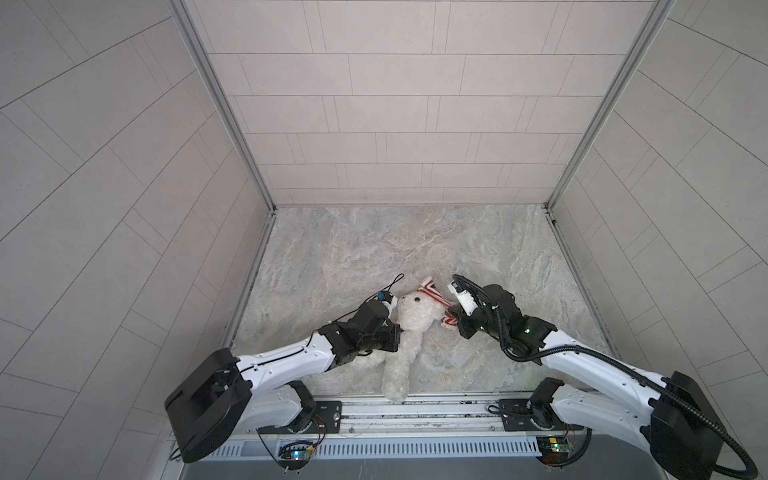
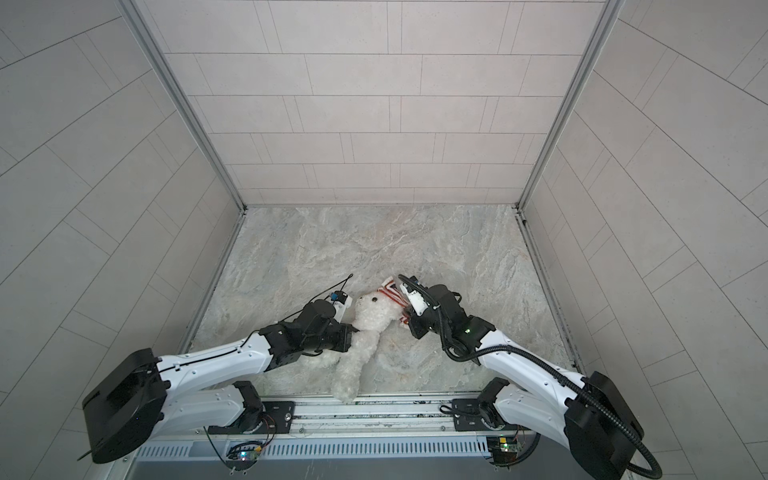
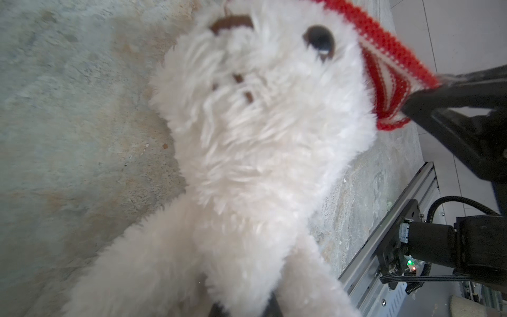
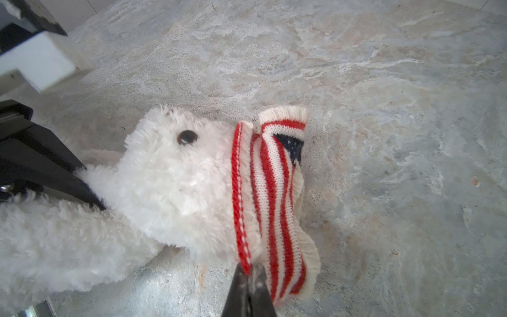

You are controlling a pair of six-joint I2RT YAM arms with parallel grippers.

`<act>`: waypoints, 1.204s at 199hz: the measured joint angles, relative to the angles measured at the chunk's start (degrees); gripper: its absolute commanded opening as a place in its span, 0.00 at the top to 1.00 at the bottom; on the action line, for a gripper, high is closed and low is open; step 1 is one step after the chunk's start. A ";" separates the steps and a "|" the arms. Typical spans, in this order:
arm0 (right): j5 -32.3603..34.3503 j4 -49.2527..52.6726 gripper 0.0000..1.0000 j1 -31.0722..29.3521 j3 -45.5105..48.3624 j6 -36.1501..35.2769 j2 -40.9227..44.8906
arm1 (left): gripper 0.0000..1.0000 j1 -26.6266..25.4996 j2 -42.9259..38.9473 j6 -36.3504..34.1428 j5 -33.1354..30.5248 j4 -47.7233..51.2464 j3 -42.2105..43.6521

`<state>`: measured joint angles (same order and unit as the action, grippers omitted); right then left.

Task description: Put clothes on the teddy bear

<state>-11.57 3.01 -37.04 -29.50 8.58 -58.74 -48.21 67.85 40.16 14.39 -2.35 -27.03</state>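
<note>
- While the teddy bear (image 1: 413, 322) lies face up on the marbled table (image 1: 415, 241), its head points toward the far wall and one leg stretches to the near rail.
- It sits near the front of the table, between the two arms, in both top views.
- The left gripper (image 1: 400, 331) is closed into the white fur at the bear's side, below the head. Its dark fingers (image 4: 82, 189) sink into the plush in the right wrist view, so it is pinching the bear.
- A red-and-white striped sweater (image 4: 274, 205) hangs off the crown of the bear's head. Its red-edged opening is drawn across the top of the head, and the rest trails onto the table.
- The right gripper (image 4: 248, 270) has its tips pressed together on that red rim — pulling it taut.
- One dark bead eye (image 4: 187, 137) shows just beside the sweater's edge.
- A navy patch (image 4: 290, 145) marks the knit near one white cuff.
</note>
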 measured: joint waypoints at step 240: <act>-5.11 -12.76 0.96 -6.36 -3.28 13.11 -9.94 | 1.00 -5.95 3.04 -13.53 -9.25 -1.70 -1.11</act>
<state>-16.69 -9.76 -43.40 -32.77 21.69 -68.69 -54.15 70.89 26.63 5.15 -4.05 -28.14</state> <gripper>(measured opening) 0.053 0.119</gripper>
